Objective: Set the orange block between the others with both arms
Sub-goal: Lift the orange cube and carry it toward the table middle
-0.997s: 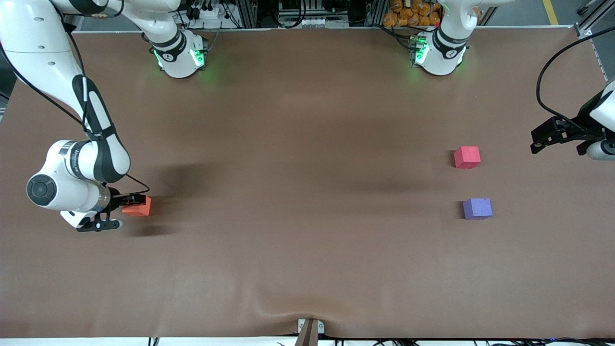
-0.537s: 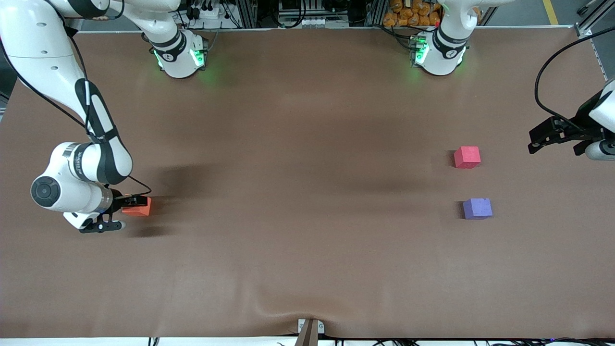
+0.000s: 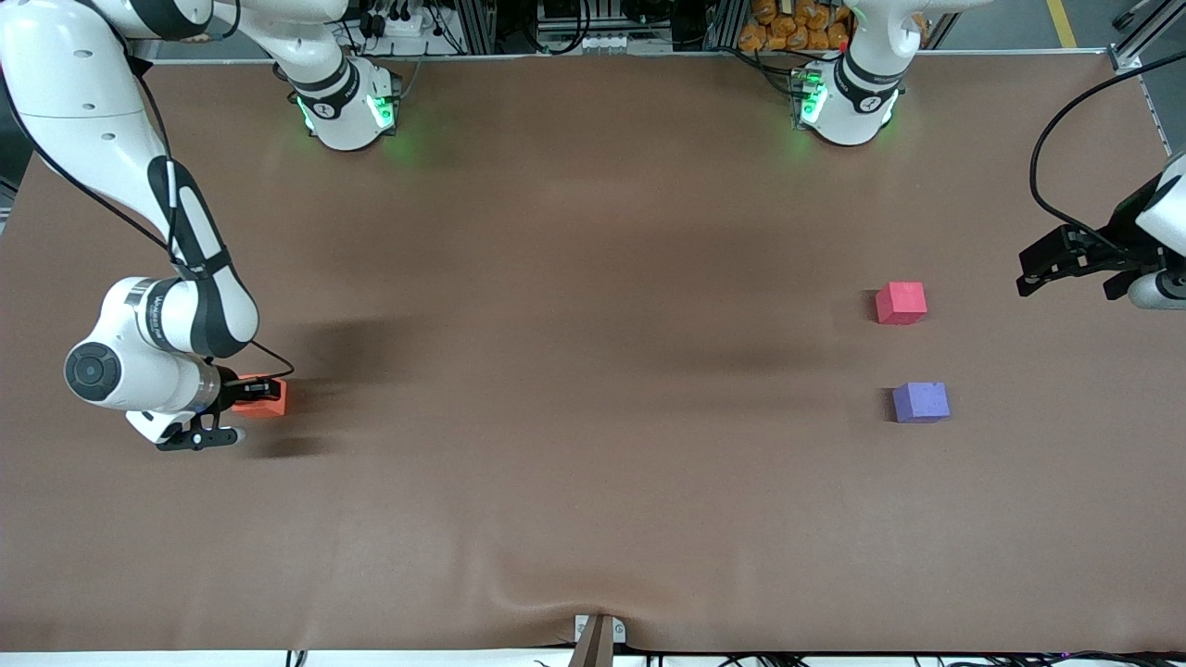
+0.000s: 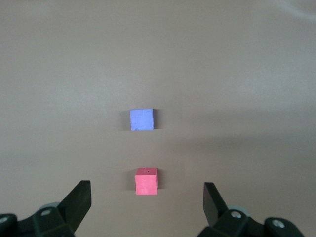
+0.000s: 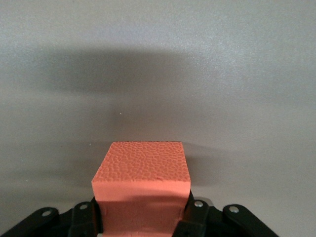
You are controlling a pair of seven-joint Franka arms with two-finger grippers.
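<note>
The orange block [image 3: 269, 398] [image 5: 143, 173] lies on the brown table at the right arm's end, and my right gripper [image 3: 255, 396] [image 5: 142, 217] is shut on it, its black fingers pressed against both sides. The pinkish-red cube [image 3: 901, 302] [image 4: 146, 181] and the purple cube [image 3: 921, 402] [image 4: 141, 119] rest at the left arm's end, the purple one nearer the front camera. My left gripper [image 3: 1052, 261] [image 4: 146, 205] hangs open in the air near the table's edge at the left arm's end, beside the pinkish-red cube, with nothing between its fingers.
The brown mat [image 3: 593, 371] covers the whole table, with a small fold and a clamp [image 3: 598, 635] at its near edge. Both arm bases [image 3: 347, 106] [image 3: 848, 102] glow green along the top of the front view.
My right gripper has closed on the orange block, which shifted slightly toward the arm. The left gripper drifted a little, staying open.
</note>
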